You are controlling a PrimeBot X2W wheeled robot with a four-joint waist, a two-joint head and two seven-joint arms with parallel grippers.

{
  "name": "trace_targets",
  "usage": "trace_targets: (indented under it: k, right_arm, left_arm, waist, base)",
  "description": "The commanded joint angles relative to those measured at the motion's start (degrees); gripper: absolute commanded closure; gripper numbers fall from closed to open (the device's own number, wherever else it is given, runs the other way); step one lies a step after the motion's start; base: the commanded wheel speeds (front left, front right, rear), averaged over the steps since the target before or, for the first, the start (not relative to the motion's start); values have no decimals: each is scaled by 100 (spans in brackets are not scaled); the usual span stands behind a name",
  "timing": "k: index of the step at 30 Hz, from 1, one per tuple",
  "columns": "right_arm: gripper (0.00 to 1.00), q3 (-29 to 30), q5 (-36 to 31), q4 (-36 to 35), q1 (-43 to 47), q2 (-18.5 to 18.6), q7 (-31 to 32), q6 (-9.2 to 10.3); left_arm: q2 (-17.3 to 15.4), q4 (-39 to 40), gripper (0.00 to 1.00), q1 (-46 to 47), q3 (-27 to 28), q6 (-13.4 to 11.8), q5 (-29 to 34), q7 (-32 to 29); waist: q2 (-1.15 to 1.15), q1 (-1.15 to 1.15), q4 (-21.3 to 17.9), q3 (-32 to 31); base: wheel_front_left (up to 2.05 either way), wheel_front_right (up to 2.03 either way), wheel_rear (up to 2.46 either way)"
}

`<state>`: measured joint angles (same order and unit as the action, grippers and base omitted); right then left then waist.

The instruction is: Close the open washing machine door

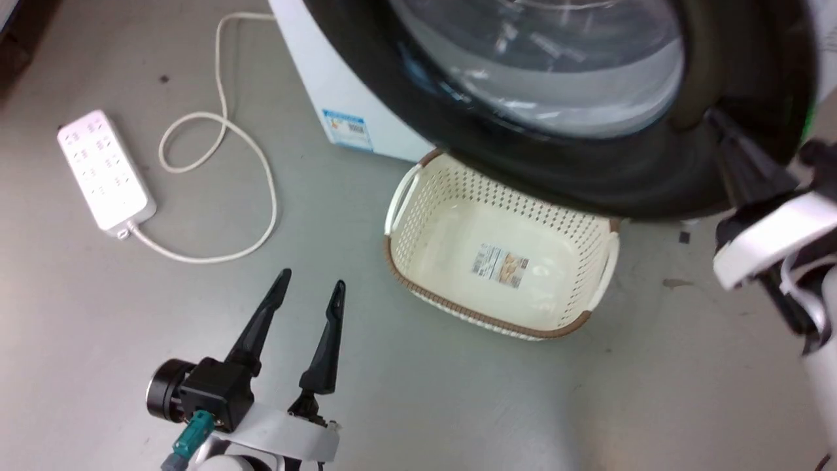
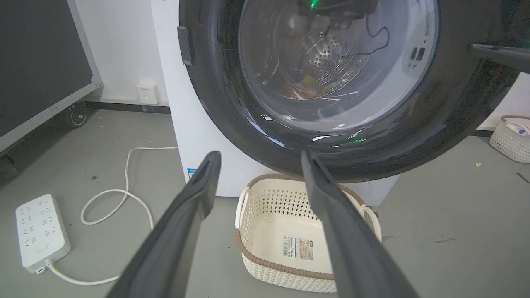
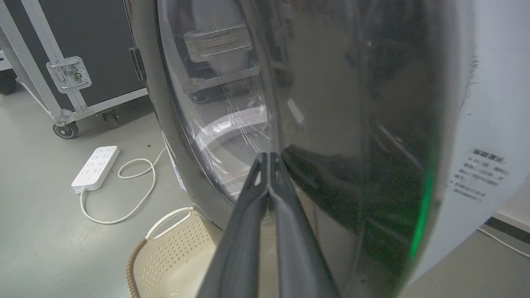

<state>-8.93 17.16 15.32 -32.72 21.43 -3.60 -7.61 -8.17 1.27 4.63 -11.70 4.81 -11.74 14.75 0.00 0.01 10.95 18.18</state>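
With the right end effector [image 3: 269, 159] pinched shut and empty at the door [image 1: 575, 170]'s right rim above the basket [image 1: 444, 190], it should push steadily toward the washer [image 1: 330, 85], while the left end effector [image 1: 310, 288] hangs open and empty, near left.

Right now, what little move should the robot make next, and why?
Probably press the washing machine door toward the washing machine with the right gripper. Its jaws are shut and its tips rest against the door, which looks swung out over the basket and not yet flush with the machine. The left gripper hangs open, away from the door.
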Motion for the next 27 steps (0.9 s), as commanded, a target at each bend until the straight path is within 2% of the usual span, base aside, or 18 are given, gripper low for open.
trace_targets:
  k: [1,15,22,27]
  right_arm:
    - [100,68,53,75,-144,61,4,12]
    - [100,700,182,1257,-1784,309,357,12]
    - [100,1123,18,1826,-2349,264,309,12]
    - [100,1152,-50,2083,-2485,205,201,12]
  left_arm:
    - [10,25,0,82,36,31,32,25]
    - [152,145,0,383,162,133,118,25]
    - [229,87,0,499,171,172,177,25]
    - [274,42,0,498,230,187,205,25]
  waist:
    - [0,-1,63,90]
    - [0,-1,224,758]
    - [0,-1,284,845]
    - [0,-1,260,780]
  base:
    - [0,0,0]
    - [0,0,0]
    - [0,0,0]
    - [0,0,0]
